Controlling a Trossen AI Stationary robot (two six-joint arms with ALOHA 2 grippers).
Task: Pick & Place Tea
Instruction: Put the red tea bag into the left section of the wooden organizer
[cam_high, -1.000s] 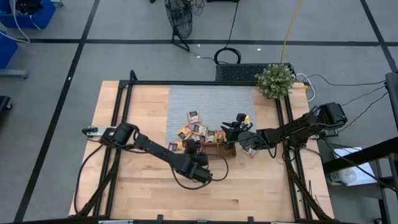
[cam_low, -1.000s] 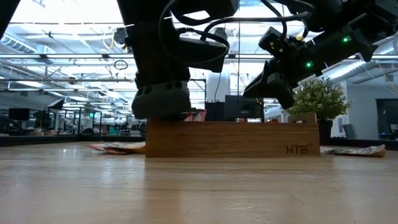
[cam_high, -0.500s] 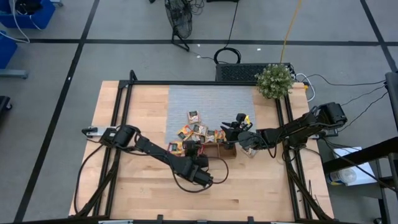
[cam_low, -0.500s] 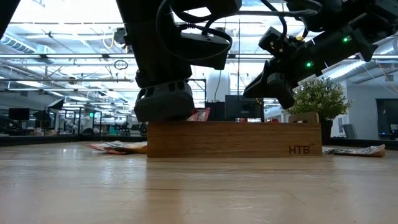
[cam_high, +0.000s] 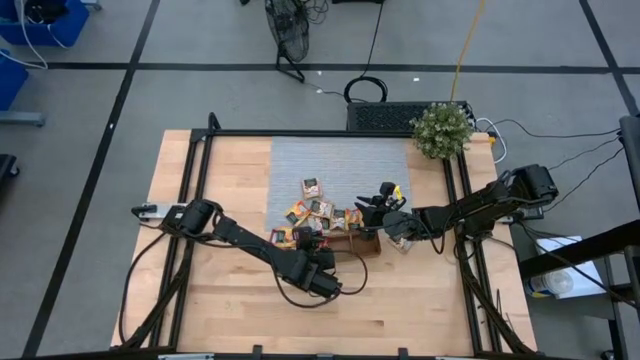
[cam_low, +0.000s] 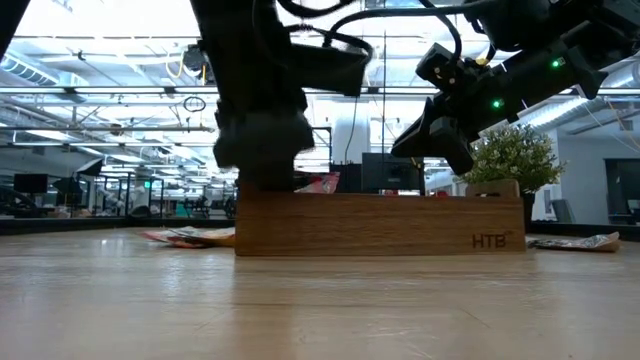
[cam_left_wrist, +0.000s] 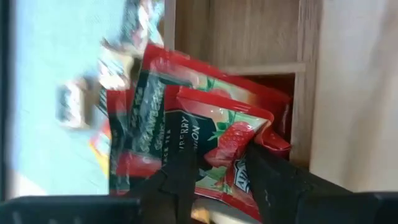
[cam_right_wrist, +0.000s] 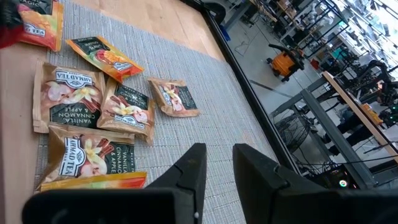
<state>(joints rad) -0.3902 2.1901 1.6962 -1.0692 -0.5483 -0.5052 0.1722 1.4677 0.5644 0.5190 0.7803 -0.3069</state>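
From above, my left tool (cam_high: 312, 243) is hanging over the wooden tray (cam_high: 368, 244). In my left wrist view, its spread fingers (cam_left_wrist: 186, 163) are straddling red strawberry tea packets (cam_left_wrist: 214, 140) leaning on the compartment wall; they may tip out. My right tool (cam_right_wrist: 216, 169), fingers slightly apart and empty, is waiting above loose packets (cam_right_wrist: 129, 109).

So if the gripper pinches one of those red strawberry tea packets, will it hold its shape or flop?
Probably flop a little: the red strawberry packets look like thin flat foil, and their edges curl. They seem light, so a nudge would likely slide them. The glossy surface may slip between the left gripper fingers.
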